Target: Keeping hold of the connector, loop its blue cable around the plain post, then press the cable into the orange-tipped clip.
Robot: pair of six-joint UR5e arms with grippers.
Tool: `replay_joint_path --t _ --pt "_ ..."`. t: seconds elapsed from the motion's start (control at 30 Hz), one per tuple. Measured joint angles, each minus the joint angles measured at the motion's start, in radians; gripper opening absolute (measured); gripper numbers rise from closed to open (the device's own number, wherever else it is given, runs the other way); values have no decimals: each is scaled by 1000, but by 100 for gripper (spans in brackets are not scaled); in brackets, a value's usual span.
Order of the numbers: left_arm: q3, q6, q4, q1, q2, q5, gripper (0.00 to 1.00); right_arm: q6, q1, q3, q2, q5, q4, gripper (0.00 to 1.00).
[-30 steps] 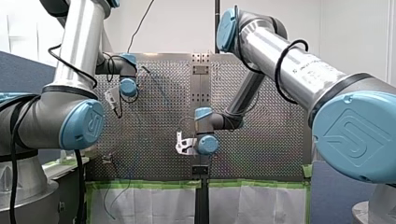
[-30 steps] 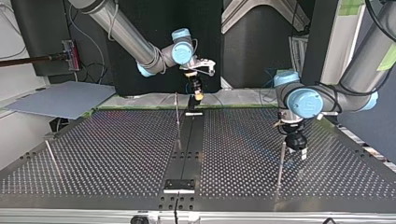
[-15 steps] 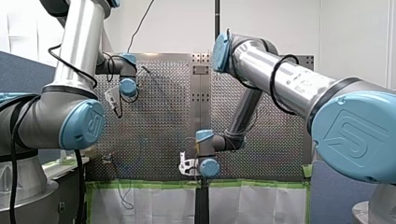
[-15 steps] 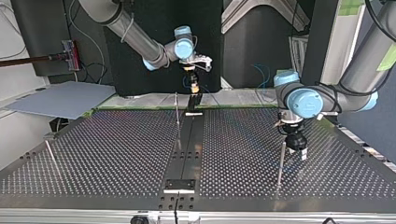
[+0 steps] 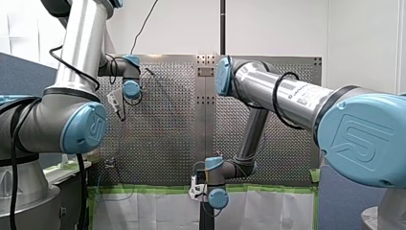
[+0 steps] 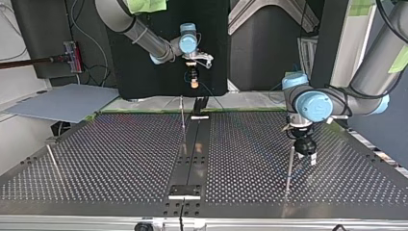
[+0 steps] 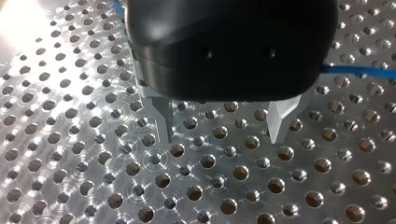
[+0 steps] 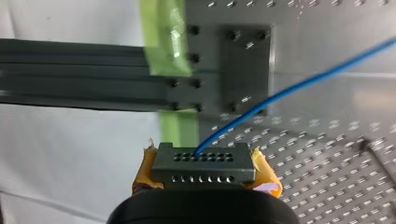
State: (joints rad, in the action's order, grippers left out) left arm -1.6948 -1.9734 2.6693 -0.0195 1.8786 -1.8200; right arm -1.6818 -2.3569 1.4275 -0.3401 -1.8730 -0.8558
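Connector (image 8: 203, 163), a grey block with rows of small holes, sits pinched between the yellow pads (image 8: 267, 176) of my right gripper (image 8: 204, 173), its lower part hidden by the gripper's black body. Blue cable (image 8: 289, 88) leaves the block's upper row and runs out over the perforated table (image 8: 327, 182) until the frame's edge cuts it off. Ahead of the gripper lie a strip of green tape (image 8: 168, 42) and a dark rail (image 8: 79, 74). In the top view this gripper hangs beyond the table's far edge, above a dark fixture (image 6: 199, 104) at the end of the centre strip. Whether that fixture is the clip is too small to tell. A thin post (image 6: 183, 118) stands near it. My left gripper (image 7: 220, 123) holds its metal fingers (image 7: 161, 114) spread over the table's holes, with a stretch of cable passing behind its body. In the top view a second post (image 6: 289, 168) stands just beside it. The cable's run between the arms is too faint to follow.
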Motion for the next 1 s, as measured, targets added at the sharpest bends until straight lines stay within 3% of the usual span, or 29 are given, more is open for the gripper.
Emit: replay_joint_path --t 0.2,0.43,0.63,1.0 --pt "0 -1 0 0 0 0 100 -17 10 5 61 -7 -45 0" --pt "0 -1 0 0 0 0 100 -36 35 23 127 -9 -93 0" --pt "0 -1 0 -1 0 0 100 -39 60 45 192 -9 -133 0" --pt "0 -1 0 -1 0 0 100 -40 97 65 300 -9 -165 0"
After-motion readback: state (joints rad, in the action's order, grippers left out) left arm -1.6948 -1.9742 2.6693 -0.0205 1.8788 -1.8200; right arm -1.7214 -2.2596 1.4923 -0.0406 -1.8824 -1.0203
